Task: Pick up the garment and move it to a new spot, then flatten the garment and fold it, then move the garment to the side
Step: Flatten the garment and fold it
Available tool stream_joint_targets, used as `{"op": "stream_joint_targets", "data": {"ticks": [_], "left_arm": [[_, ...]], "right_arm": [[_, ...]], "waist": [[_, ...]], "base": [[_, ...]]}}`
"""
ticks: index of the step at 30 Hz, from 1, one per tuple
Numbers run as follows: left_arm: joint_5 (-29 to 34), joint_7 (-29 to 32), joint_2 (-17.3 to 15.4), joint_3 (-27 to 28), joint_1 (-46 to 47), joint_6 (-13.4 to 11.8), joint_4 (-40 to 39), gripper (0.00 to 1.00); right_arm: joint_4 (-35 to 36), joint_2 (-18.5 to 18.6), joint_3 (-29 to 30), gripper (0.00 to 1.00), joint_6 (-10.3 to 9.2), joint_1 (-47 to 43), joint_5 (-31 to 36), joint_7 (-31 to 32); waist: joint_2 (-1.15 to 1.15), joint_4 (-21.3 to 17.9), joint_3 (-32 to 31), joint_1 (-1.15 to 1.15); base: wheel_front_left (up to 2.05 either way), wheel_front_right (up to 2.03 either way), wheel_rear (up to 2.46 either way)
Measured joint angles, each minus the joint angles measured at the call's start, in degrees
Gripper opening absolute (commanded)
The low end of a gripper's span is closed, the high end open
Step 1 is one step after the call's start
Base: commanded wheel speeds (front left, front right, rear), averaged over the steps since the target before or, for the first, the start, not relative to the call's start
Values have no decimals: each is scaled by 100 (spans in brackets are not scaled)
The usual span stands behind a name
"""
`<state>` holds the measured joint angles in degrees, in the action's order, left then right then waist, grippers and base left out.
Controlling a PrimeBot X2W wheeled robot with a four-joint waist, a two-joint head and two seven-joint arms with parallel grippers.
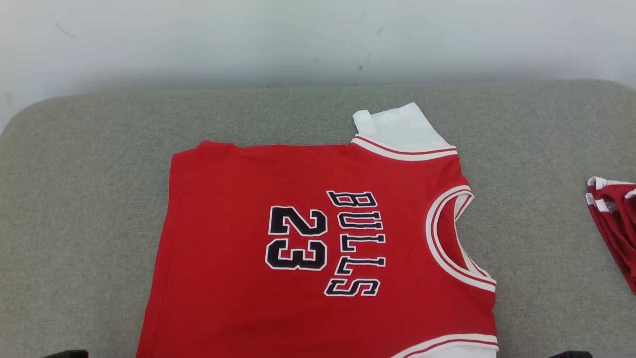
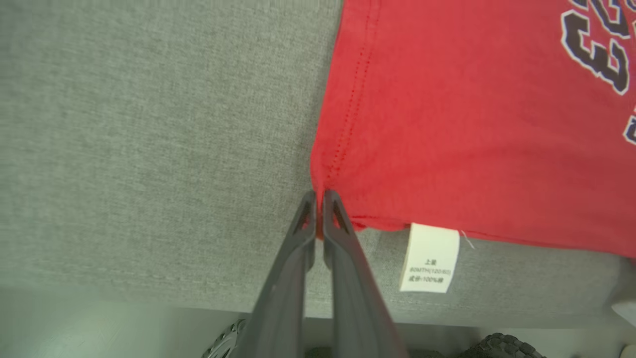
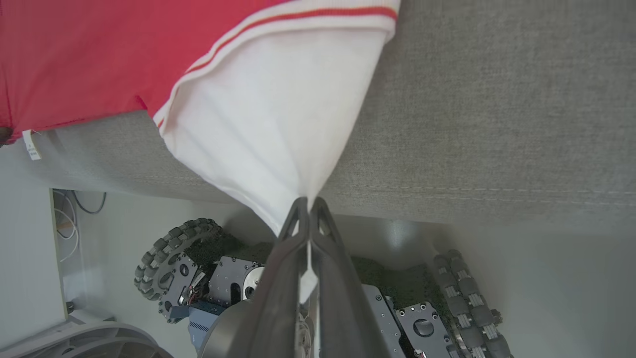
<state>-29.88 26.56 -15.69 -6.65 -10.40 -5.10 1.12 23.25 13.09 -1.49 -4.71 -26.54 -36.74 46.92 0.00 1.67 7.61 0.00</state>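
Jersey (image 1: 318,248): red, spread print-up mid tabletop (image 1: 89,199). Collar toward the tabletop's right side, hem toward its left, near side reaching the tabletop's front edge. Mostly flat, light wrinkles. Far white sleeve (image 1: 397,127) points at the tabletop's back edge, corner curled over.

Left end effector (image 2: 319,196): closed, pinching the jersey's hem corner near the tabletop's front edge. Right end effector (image 3: 308,204): closed on the tip of the near white sleeve (image 3: 278,124), which is pulled past the front edge, off the tabletop, into a taut cone.

Step, my read: flatten phase, cloth being tensioned/laid out, fold not begun. Next prob needs one of two things:
- bring the sleeve back over the tabletop, lay it flat and let go both sides w/o dragging the cloth
- keep these grips and carry the near side toward the back edge as the 1st fold

Either way both arms should travel together w/ even tension, else the body skews. The curled far sleeve likely wants smoothing too.

Views:
- Head view gives the overall layout, plus a 2nd red garment (image 1: 613,219) at the tabletop's right edge, well apart from the jersey.
- Left wrist view adds the hem pinch, the stitch line and a white care label (image 2: 430,258) lying on the tabletop short of the front edge.
- Right wrist view adds the sleeve overhang and the robot's wheels (image 3: 169,258) below the tabletop.
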Motion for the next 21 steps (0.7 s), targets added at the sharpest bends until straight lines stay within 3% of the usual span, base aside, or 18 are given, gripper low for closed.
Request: {"op": "stream_joint_targets", "data": {"ticks": [9,21], "left_arm": [[16,121,-38,40,198,-51,-444,0],[129,319,-1,-42,1074,-97,-432,0]], "right_arm": [[535,43,252,0,302,374,-365,-209],[520,70,371,0,474,1449,-604,-352]], "waist": [[0,26,28,0],[0,-12,179,0]], "base": [[0,0,0],[0,0,0]]}}
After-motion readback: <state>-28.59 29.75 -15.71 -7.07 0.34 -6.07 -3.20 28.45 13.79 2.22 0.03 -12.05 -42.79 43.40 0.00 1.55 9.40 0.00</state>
